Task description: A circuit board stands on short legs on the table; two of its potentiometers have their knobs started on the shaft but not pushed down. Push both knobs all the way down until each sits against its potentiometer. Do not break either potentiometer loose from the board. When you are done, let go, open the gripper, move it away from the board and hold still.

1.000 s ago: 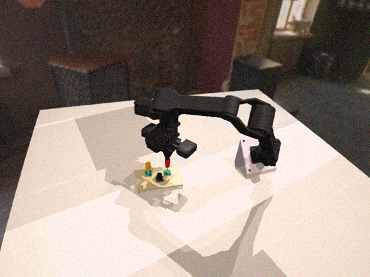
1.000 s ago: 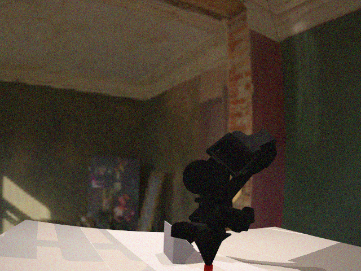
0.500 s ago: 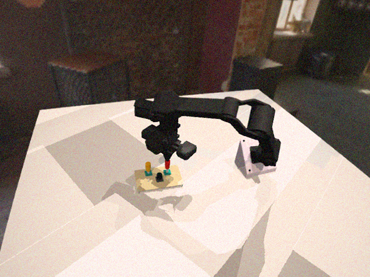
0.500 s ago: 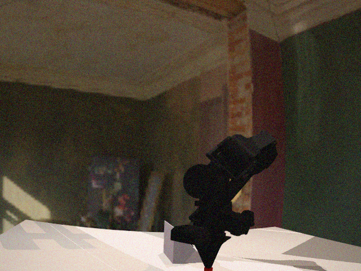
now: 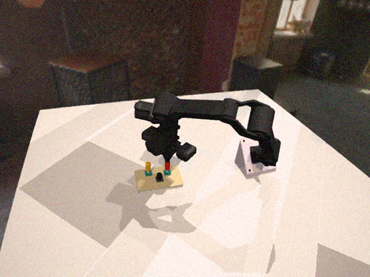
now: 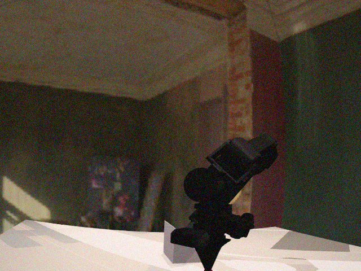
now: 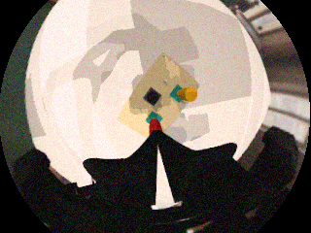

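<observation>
one circuit board (image 5: 142,185) (image 7: 141,114) is lying below the gripper (image 5: 167,160) (image 6: 208,269) (image 7: 155,132), whose fingers are pressing together, holding nothing; from the board, the red knob (image 5: 167,166) (image 7: 155,125) is standing upright on top, directly beneath the fingertips.

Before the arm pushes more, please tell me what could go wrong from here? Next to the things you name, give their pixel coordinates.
The shut fingertips (image 5: 167,160) (image 6: 207,269) meet the narrow top of the red knob (image 5: 167,166) (image 7: 155,124), so they might slip off sideways. Pressing off-centre could strain its teal potentiometer (image 5: 167,172) (image 7: 154,116). The yellow knob (image 5: 148,166) (image 7: 189,94) stands tall nearby; a sideways move might knock it.
</observation>
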Motion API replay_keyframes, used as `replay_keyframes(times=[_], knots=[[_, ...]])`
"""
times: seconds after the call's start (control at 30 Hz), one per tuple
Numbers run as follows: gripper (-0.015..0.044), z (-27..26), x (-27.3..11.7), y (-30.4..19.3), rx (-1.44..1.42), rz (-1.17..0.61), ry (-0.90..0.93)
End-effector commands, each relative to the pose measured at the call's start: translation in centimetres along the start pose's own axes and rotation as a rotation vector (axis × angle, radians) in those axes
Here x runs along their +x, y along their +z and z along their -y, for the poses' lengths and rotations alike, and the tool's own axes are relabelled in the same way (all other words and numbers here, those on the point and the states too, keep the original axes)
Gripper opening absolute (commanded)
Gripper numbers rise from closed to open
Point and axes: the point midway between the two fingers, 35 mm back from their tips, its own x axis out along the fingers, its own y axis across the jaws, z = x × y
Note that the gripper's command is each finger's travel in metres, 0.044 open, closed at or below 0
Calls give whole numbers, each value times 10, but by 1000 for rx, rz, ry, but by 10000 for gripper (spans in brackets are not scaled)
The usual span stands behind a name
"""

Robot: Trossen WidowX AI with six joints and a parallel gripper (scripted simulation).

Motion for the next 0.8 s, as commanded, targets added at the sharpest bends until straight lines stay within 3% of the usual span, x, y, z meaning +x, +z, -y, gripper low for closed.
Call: replay_keyframes(times=[0.0, 0.77], knots=[[0, -1, 4, 1, 1, 2, 5], [0, -1, 8, 1, 1, 3, 5]])
